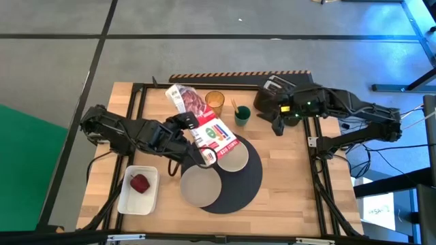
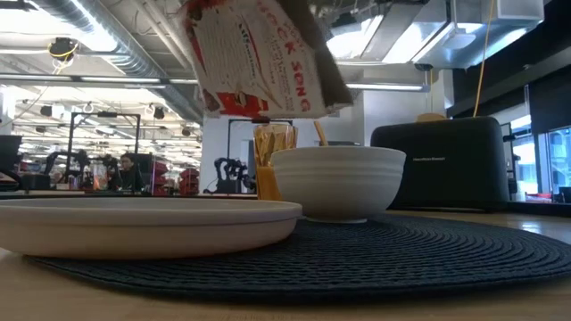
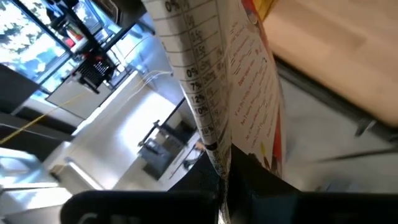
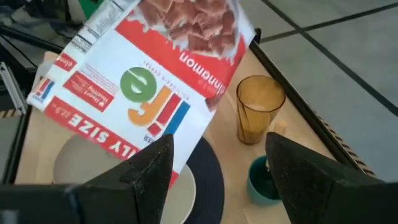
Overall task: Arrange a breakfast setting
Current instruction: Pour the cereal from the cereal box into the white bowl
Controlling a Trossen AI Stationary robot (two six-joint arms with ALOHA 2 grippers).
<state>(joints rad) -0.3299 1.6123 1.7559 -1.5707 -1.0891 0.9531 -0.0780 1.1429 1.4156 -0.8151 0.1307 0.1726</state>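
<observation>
Wooden table (image 1: 293, 180) and what sits on it

A round dark mat (image 1: 248, 178), amber tumbler (image 1: 215, 102), green cup (image 1: 242, 114), black toaster (image 1: 276, 92) and white tray (image 1: 129, 194) rest directly on it, the cup and toaster nearest the right arm's open jaws.

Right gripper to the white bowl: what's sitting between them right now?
In the high view, a small green cup holding a stick stands between the open right gripper and the white bowl, beyond the dark mat.

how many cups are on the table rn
2: an amber tumbler at the table's far edge, beside the tilted cereal box, and a small green cup just right of it. Others may be hidden.
</observation>
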